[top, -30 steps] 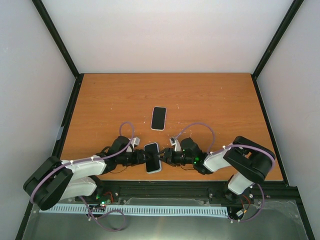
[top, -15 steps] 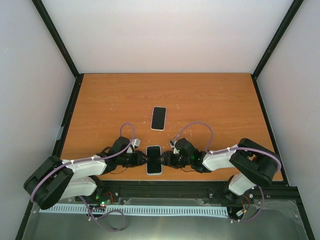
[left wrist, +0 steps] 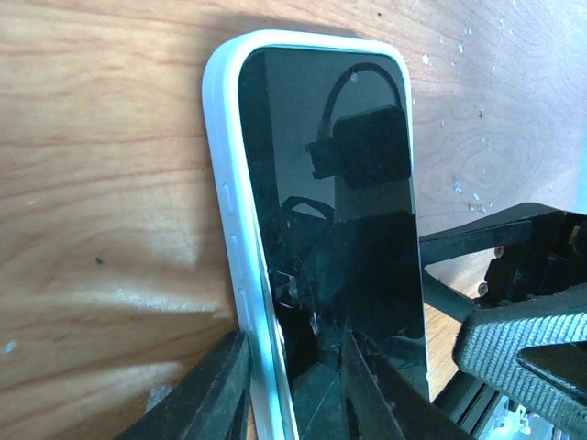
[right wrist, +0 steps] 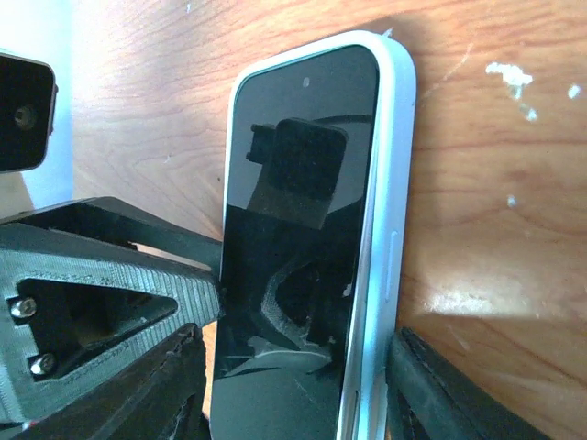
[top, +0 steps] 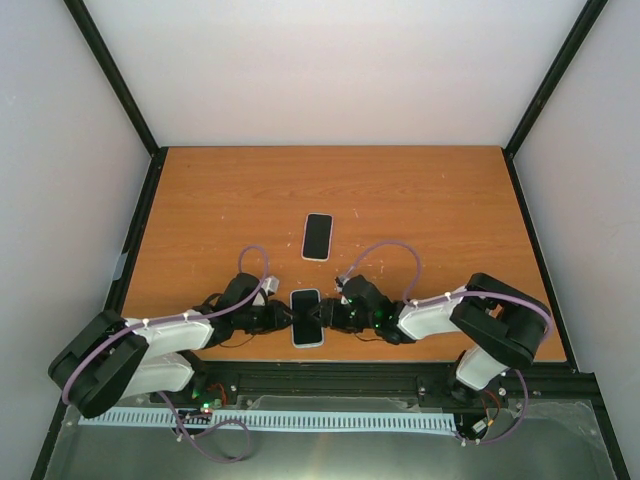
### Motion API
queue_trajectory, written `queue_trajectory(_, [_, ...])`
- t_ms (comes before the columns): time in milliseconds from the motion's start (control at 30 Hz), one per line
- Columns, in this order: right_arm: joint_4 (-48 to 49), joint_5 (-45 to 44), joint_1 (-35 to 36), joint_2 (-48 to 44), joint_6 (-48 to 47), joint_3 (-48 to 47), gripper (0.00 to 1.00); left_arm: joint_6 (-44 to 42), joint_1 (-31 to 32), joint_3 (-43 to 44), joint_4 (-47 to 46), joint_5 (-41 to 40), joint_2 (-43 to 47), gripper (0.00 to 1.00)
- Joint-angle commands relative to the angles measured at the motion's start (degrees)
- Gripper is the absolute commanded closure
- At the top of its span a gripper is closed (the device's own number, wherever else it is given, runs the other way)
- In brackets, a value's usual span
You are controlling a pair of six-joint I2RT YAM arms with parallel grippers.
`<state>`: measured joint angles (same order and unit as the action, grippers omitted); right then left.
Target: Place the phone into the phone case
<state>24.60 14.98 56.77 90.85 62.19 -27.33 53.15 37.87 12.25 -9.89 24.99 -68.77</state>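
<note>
A black-screened phone (top: 307,318) sits in a pale blue-white phone case near the table's front edge, between my two grippers. My left gripper (top: 287,317) is partly open around the case's left rim (left wrist: 227,183): one finger (left wrist: 215,390) is outside the rim and the other lies on the screen (left wrist: 339,229). My right gripper (top: 327,317) grips from the other side. Its fingers (right wrist: 440,394) stand at both long sides of the phone (right wrist: 293,202), and one touches the case rim (right wrist: 396,183).
A second dark phone-shaped slab with a light rim (top: 317,236) lies flat on the wooden table (top: 430,210), just beyond the grippers. A black frame rail (top: 400,375) runs along the near edge. The left gripper's fingers also show at the left of the right wrist view (right wrist: 92,275).
The phone in its case has turned from a slant to straight and shifted slightly. The right gripper has pushed in to the left against it. The left gripper has partly closed.
</note>
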Motion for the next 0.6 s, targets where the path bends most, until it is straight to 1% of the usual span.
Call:
queue_trajectory(0, [14.98, 3.67, 1.59, -0.55, 6.39, 3.64, 0.47, 1.02, 0.72, -0.72, -2.37, 1.27, -0.48, 0.70])
queue_trajectory(33, [17.79, 4.69, 1.59, -0.80, 7.30, 3.88, 0.47, 1.04, 0.72, -0.66, -2.42, 1.32, -0.42, 0.68])
queue_trajectory(100, [22.66, 6.74, 1.56, -0.42, 9.21, 4.06, 0.47, 1.12, 0.72, -0.25, -1.64, 1.29, -0.36, 0.58])
queue_trajectory(133, [25.93, 7.47, 1.56, 0.13, 10.78, 4.50, 0.47, 0.94, 0.71, 0.20, -1.21, 1.46, -0.19, 0.57])
queue_trajectory(233, [35.08, 8.74, 1.59, 2.84, 14.55, 6.09, 0.48, 0.82, 0.72, 0.42, -0.38, 1.54, 1.68, 0.55])
queue_trajectory(333, [40.80, 9.35, 1.59, 5.70, 16.63, 6.63, 0.48, 1.42, 0.72, 0.03, 0.12, 0.67, 3.62, 0.50])
queue_trajectory(433, [49.50, 8.62, 1.59, 8.68, 18.77, 8.09, 0.49, 1.83, 0.71, -0.74, 0.13, 0.71, 4.63, 0.47])
queue_trajectory(567, [56.72, 7.44, 1.57, 11.46, 19.91, 9.00, 0.51, 2.47, 0.72, -1.68, -0.21, 0.71, 5.16, 0.44])
